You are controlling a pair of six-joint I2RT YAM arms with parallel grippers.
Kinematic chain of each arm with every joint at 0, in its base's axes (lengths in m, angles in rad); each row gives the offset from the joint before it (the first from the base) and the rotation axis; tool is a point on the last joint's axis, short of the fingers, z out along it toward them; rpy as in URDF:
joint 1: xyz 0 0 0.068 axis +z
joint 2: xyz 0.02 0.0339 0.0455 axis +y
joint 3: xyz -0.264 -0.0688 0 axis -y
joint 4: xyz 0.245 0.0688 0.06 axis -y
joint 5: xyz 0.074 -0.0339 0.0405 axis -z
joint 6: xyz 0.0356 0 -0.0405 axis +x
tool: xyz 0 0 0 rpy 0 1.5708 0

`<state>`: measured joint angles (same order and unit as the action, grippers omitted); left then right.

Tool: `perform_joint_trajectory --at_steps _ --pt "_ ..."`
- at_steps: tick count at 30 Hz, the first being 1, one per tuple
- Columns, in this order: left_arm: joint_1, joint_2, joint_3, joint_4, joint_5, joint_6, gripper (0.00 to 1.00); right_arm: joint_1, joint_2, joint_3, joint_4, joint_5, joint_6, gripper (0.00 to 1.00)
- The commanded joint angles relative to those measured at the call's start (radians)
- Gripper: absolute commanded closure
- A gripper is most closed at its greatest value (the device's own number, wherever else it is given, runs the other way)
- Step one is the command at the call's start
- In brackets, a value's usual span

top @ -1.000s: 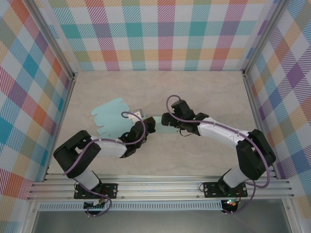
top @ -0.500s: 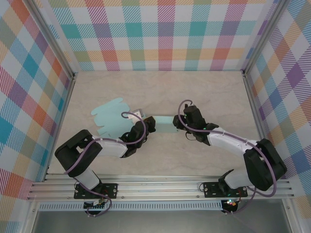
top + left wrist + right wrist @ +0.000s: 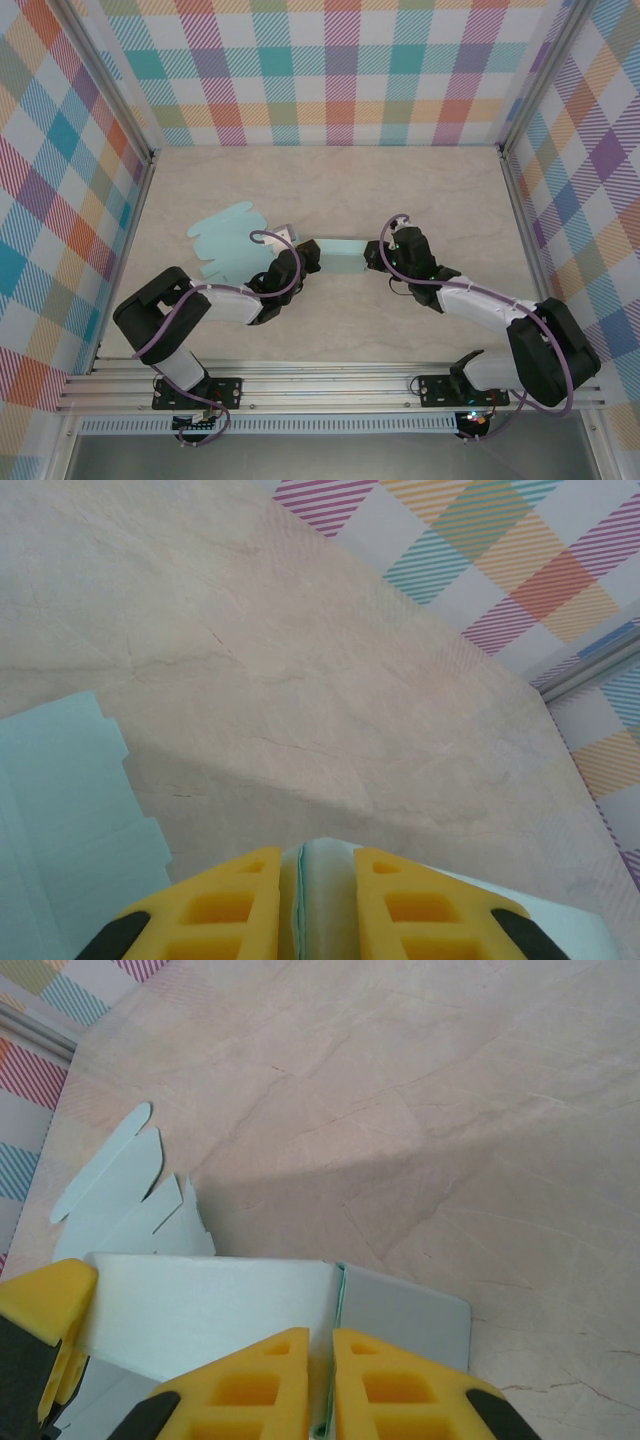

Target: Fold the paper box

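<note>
The right gripper [image 3: 322, 1385] is closed. Between its two yellow fingers [image 3: 265, 1380] stands a thin edge of the paper box [image 3: 210, 1310], so I judge that it is gripping the box there. The grip is at the crease where the light strip meets a grey panel [image 3: 405, 1310]. This grey panel is held up above the worktop [image 3: 480, 1110], just beside the fingers.

The left gripper [image 3: 303, 905] is closed as well, and it holds another upright edge of the same box.

In the top view the two grippers face each other over the middle of the worktop, a little toward its near edge. The right gripper [image 3: 372, 258] is at the right end of the strip [image 3: 340, 255] and the left gripper [image 3: 300, 262] at its left end. The long axis of the strip therefore runs from one gripper to the other, along the width of the worktop.

The rest of the box lies flat beyond the left gripper, toward the left edge of the worktop. Its rounded flaps [image 3: 215, 225] point to the far left corner.

The coming fold depends, I think, on this line. The right arm is nearer to the free right end and to the crease, and the left arm is nearer to the flat part. It seems the left side should hold firm while the right side turns its end around the crease. If both pull along the strip, the paper could tear or slip out.
</note>
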<state>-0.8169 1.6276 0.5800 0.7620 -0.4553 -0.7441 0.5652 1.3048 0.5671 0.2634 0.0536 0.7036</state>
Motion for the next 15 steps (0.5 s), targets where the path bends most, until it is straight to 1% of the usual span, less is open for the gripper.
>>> perform_joint_trajectory --at_steps 1,5,7,10,12,15 --pt "-0.012 0.022 -0.044 -0.239 0.072 0.020 1.00 0.002 0.040 -0.033 -0.060 -0.034 0.003 0.86" --pt "-0.006 -0.024 -0.025 -0.289 0.099 0.027 1.00 0.003 0.047 -0.034 -0.093 -0.004 -0.014 0.84" --pt "0.004 -0.051 -0.022 -0.286 0.143 0.032 0.88 0.002 0.047 -0.036 -0.103 0.005 -0.022 0.83" --pt "0.014 -0.089 -0.003 -0.302 0.189 0.055 0.75 0.002 0.045 -0.031 -0.119 0.008 -0.033 0.81" --pt "0.022 -0.110 0.020 -0.327 0.213 0.078 0.68 0.002 0.043 -0.020 -0.132 0.012 -0.038 0.80" --pt "0.034 -0.138 0.049 -0.358 0.234 0.105 0.65 0.002 0.041 0.006 -0.148 0.015 -0.052 0.79"
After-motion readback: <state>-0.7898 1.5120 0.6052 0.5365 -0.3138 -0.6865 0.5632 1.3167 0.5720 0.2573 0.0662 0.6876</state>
